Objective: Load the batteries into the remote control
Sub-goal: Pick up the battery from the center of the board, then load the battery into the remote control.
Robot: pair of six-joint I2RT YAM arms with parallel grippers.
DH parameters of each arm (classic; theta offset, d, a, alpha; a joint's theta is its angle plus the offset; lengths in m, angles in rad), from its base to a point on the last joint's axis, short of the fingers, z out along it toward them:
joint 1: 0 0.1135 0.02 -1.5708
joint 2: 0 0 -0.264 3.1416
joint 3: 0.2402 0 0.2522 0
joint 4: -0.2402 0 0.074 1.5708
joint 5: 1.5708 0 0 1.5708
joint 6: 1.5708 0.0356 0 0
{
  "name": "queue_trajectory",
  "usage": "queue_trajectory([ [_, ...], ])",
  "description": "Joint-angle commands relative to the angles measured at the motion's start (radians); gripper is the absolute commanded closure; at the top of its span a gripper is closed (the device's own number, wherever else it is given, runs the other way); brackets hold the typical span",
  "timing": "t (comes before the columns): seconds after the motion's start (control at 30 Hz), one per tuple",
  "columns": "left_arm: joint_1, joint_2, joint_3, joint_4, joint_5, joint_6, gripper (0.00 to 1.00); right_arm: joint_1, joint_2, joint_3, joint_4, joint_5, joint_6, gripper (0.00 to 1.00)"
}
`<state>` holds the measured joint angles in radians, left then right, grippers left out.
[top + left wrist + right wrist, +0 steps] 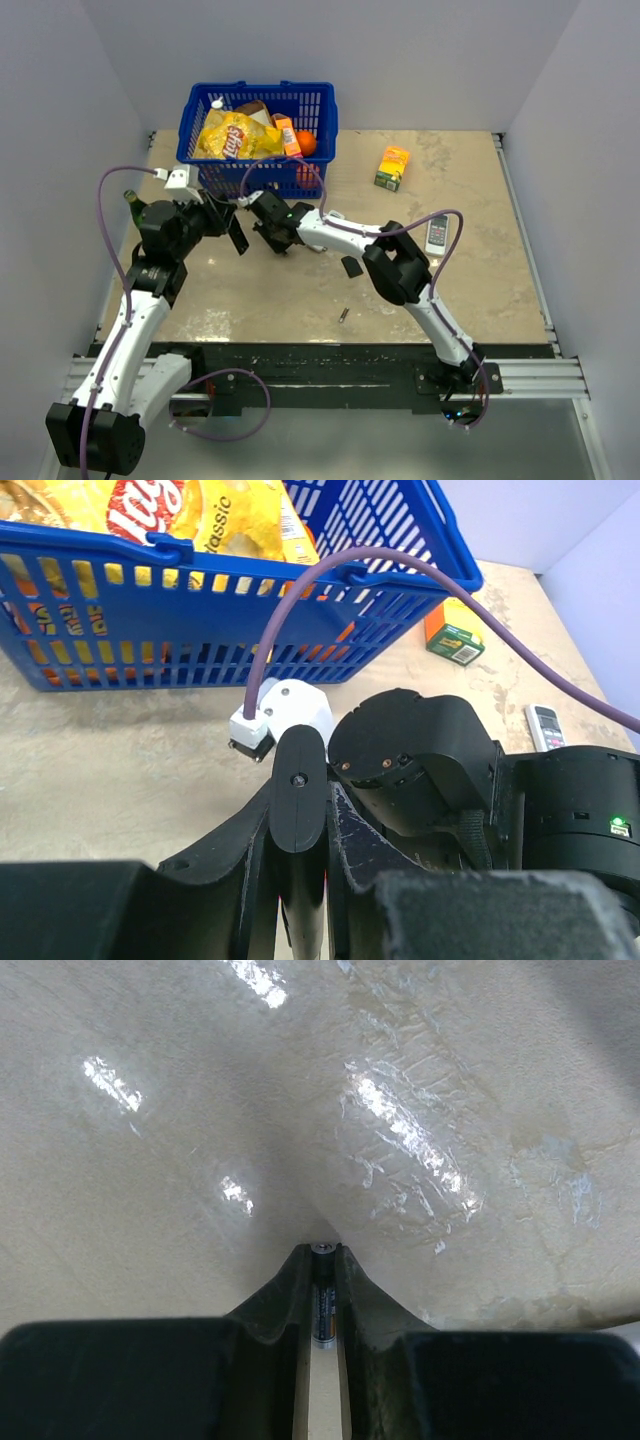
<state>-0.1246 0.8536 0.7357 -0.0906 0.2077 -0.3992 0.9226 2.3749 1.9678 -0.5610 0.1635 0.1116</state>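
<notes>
Right now the left end effector [225, 222] is pressed tight on the long black remote control [300, 810]. It holds the remote up off the worktop [470, 290], near the left edge and just in front of the blue basket [258, 150]. The right end effector [322, 1255] is beside it and pinches one battery [322, 1310] between its two fingers, with the shiny tip poking out at the front. A second battery [343, 316] lies on the worktop close to the near edge, about the middle. A small black piece [352, 266] lies a bit farther in; it may be the remote's lid, but it is too small to be sure. Lots could go wrong from here. The battery is thin and smooth, so it could slip or tip in the pinch if it bumps the remote's side. It could go in the wrong way round, since no view shows the slot. If the right arm pushes hard, the remote could twist in the left grip or fall out. The two arms are very close, so they could knock each other. A dropped battery could roll off the near edge.
</notes>
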Motion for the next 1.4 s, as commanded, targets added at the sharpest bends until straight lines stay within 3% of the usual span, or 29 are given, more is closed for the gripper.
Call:
queue_trajectory([
  [0.0,0.005,-0.005,-0.010,0.075,0.070,0.013,1.00,-0.005,-0.068,-0.089,-0.047,-0.033,-0.003,1.00],
  [0.13,0.005,-0.005,-0.016,0.117,0.120,0.008,1.00,-0.004,-0.210,-0.231,0.051,-0.064,0.016,1.00],
  [0.53,0.006,-0.001,-0.081,0.293,0.321,-0.082,1.00,0.053,-0.778,-0.708,0.590,-0.035,0.138,1.00],
  [0.73,0.005,-0.004,-0.133,0.405,0.412,-0.173,1.00,0.099,-0.972,-0.958,1.046,-0.064,0.188,1.00],
  [1.03,0.005,0.050,-0.188,0.532,0.502,-0.314,1.00,0.203,-0.993,-1.147,1.413,0.010,0.108,1.00],
  [1.37,0.006,0.055,-0.185,0.531,0.507,-0.306,1.00,0.225,-0.916,-1.147,1.518,0.060,0.065,1.00],
])
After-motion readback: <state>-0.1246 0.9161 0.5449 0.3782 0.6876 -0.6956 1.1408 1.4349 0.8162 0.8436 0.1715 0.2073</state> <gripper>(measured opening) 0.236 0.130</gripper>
